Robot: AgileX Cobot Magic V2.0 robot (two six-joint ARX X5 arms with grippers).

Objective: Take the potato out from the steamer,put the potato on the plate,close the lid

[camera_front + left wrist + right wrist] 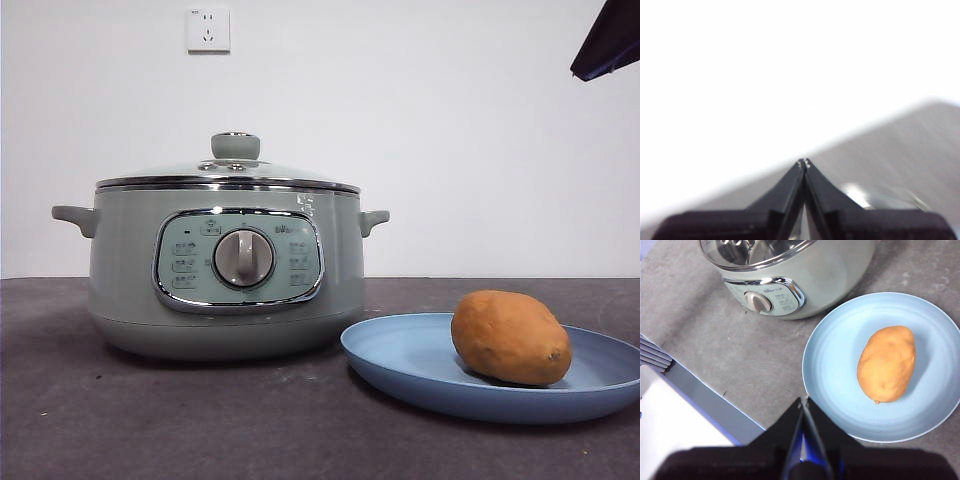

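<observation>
The orange-brown potato (511, 337) lies on the blue plate (410, 365) at the right, also in the right wrist view (887, 363) on the plate (835, 350). The sage-green steamer (226, 268) stands at the left with its glass lid (235, 165) resting shut on top; both show in the right wrist view, steamer (830, 275) and lid (747, 252). My right gripper (804, 401) is shut and empty, high above the table near the plate's edge. My left gripper (804, 163) is shut and empty, raised with the lid's rim (860, 192) blurred below it.
A dark arm tip (608, 40) shows at the top right corner. A wall socket (208, 30) is on the white wall behind. The table's near edge and a white and blue surface (670, 420) show in the right wrist view.
</observation>
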